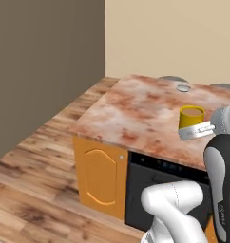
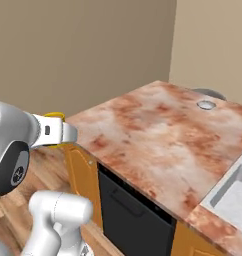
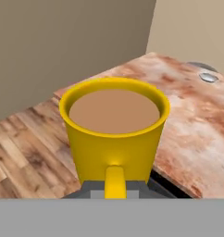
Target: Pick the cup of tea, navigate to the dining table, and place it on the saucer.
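I hold the cup of tea (image 3: 115,134), a yellow mug full of brown liquid, upright with its handle toward the camera. My gripper (image 3: 115,189) is shut on it at the handle side. In the left base view the cup of tea (image 1: 191,116) hangs above the near right part of the dining table (image 1: 136,114), with the gripper (image 1: 195,130) at its lower part. From the right base the cup of tea (image 2: 54,115) peeks out behind the gripper (image 2: 55,131), left of the dining table (image 2: 158,135). The saucer (image 1: 183,87) (image 2: 206,105) (image 3: 208,77) lies small and grey-white at the table's far edge.
A sink basin (image 2: 233,195) is set into the top at the near right. Below the edge are an orange cabinet door (image 1: 100,175) and a black appliance front (image 2: 133,215). Grey stool seats (image 1: 173,79) (image 2: 210,93) stand behind the far edge. Wood floor (image 1: 36,156) lies to the left.
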Robot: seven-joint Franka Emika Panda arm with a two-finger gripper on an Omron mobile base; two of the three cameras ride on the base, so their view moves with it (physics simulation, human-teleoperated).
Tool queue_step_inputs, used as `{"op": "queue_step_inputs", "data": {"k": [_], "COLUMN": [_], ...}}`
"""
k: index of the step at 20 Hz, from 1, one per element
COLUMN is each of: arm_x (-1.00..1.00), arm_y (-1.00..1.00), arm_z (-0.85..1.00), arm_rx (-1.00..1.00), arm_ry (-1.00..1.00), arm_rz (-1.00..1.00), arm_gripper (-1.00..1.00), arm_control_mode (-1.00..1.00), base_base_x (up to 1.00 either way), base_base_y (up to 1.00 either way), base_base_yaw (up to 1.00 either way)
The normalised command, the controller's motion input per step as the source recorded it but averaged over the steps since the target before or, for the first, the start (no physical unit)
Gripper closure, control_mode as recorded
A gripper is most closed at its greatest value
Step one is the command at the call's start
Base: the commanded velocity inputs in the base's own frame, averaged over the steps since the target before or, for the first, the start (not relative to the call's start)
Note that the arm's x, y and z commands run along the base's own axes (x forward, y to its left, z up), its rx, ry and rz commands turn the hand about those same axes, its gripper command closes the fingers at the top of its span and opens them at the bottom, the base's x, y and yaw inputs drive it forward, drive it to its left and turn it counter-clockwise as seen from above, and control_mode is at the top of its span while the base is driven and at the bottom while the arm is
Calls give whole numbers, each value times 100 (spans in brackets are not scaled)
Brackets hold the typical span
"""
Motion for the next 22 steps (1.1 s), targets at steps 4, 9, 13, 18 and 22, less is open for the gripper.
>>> {"op": "queue_step_inputs", "data": {"k": [4,9,13,18,22], "arm_x": [0,0,0,0,0], "arm_y": [0,0,0,0,0], "arm_z": [0,0,0,0,0], "arm_rx": [0,0,0,0,0], "arm_ry": [0,0,0,0,0], "arm_rz": [0,0,0,0,0], "arm_gripper": [100,100,100,100,100], "arm_control_mode": [100,100,100,100,100], "base_base_x": [40,43,48,49,47], "base_base_y": [100,100,100,100,100], "base_base_yaw": [22,15,3,0,-3]}}
